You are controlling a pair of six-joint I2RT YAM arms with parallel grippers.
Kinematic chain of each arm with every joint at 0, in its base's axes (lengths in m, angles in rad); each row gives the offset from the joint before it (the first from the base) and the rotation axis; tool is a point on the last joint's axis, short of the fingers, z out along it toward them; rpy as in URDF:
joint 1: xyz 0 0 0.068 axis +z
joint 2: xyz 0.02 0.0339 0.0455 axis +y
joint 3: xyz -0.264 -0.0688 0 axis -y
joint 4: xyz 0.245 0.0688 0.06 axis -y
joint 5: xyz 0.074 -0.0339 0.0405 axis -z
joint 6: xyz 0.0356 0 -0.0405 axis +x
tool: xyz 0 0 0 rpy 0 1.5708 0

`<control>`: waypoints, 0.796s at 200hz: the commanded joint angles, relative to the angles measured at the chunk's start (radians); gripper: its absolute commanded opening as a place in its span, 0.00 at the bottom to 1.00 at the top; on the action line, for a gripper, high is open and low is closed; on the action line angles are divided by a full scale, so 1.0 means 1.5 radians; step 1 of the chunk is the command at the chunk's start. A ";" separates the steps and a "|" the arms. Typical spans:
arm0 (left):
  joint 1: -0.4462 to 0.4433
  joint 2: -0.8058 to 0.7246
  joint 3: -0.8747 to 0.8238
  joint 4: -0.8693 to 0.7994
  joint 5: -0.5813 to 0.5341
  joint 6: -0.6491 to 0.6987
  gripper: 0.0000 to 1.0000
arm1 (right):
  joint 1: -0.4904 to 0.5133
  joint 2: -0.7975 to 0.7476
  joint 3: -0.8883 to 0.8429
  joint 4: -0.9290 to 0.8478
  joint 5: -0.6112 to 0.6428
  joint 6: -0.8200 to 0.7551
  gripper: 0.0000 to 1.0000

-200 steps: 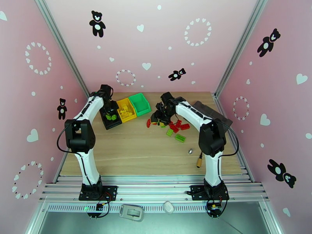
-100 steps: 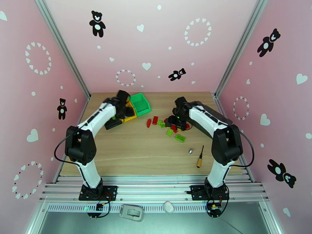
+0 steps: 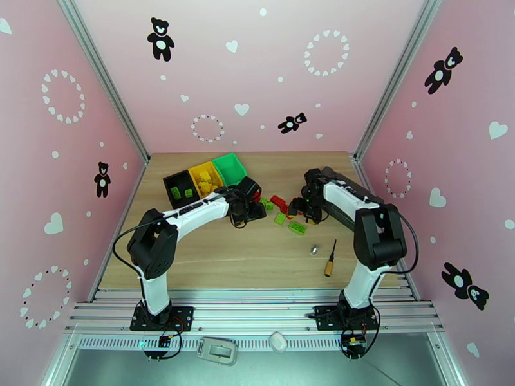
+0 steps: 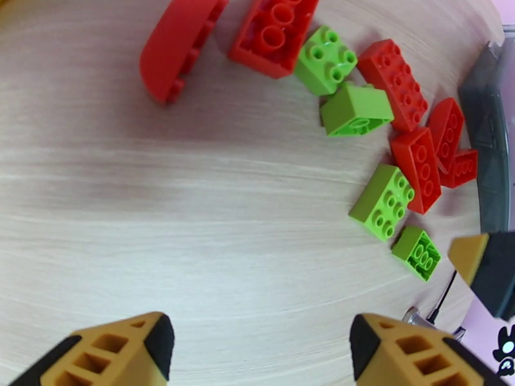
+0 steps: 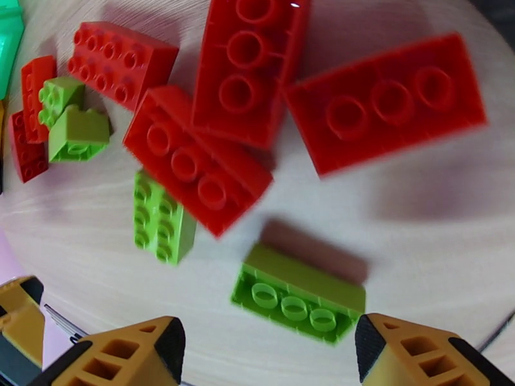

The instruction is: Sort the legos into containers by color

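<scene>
- Three small open-top plastic bins joined in a row stand on the wooden table [image 3: 212, 252], left of the loose pile of red and light green studded bricks [image 3: 279, 202], in the top view: the black bin [image 3: 168, 188], the yellow bin [image 3: 195, 170] and the green bin [image 3: 230, 168].
- Green bricks lie in the black bin and yellow ones in the yellow bin.
- The left gripper [image 3: 252, 210] hangs at the pile's left edge and the right gripper [image 3: 301, 208] at its right edge.
- A screwdriver-like tool [image 3: 331, 258] with an orange-brown handle lies apart from the pile, toward the arm bases.
- From the left wrist, the left gripper [image 4: 257, 345] has its fingers spread wide over bare wood with nothing between them. The pile [image 4: 384, 201] lies beyond them and to the right, against a flat dark grey tray [image 4: 492, 156].
- From the right wrist, the right gripper [image 5: 270, 349] is likewise spread and empty. An upturned green brick [image 5: 299, 300] at the pile's near edge lies just ahead of the gap, and the red bricks [image 5: 196, 159] lie beyond it.
</scene>
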 commanded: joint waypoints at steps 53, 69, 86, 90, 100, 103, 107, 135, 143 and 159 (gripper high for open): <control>0.011 -0.032 -0.026 0.001 -0.012 -0.021 0.79 | 0.025 0.024 -0.029 0.038 -0.066 0.004 0.72; 0.018 -0.035 -0.027 0.000 -0.014 -0.021 0.79 | 0.049 0.008 -0.049 0.051 -0.069 0.021 0.72; 0.024 -0.034 -0.025 -0.002 -0.013 -0.022 0.79 | 0.076 -0.005 -0.067 0.062 -0.087 0.046 0.71; 0.025 -0.033 -0.023 -0.004 -0.012 -0.022 0.80 | 0.083 -0.007 -0.068 0.061 -0.088 0.052 0.71; 0.028 -0.029 -0.019 -0.005 -0.012 -0.023 0.80 | 0.103 -0.017 -0.072 0.062 -0.090 0.063 0.70; 0.028 -0.028 -0.017 -0.006 -0.013 -0.022 0.80 | 0.109 -0.021 -0.073 0.063 -0.091 0.067 0.70; 0.028 -0.026 -0.016 -0.007 -0.012 -0.022 0.80 | 0.115 -0.027 -0.076 0.066 -0.092 0.072 0.70; 0.027 -0.012 -0.005 -0.008 -0.006 -0.026 0.80 | 0.137 -0.066 -0.083 0.067 -0.094 0.092 0.70; 0.023 -0.006 0.001 -0.012 -0.005 -0.024 0.80 | 0.136 -0.076 -0.082 0.054 -0.081 0.092 0.71; 0.010 0.009 0.023 -0.026 -0.005 -0.016 0.80 | 0.125 -0.091 -0.078 0.004 -0.039 0.080 0.71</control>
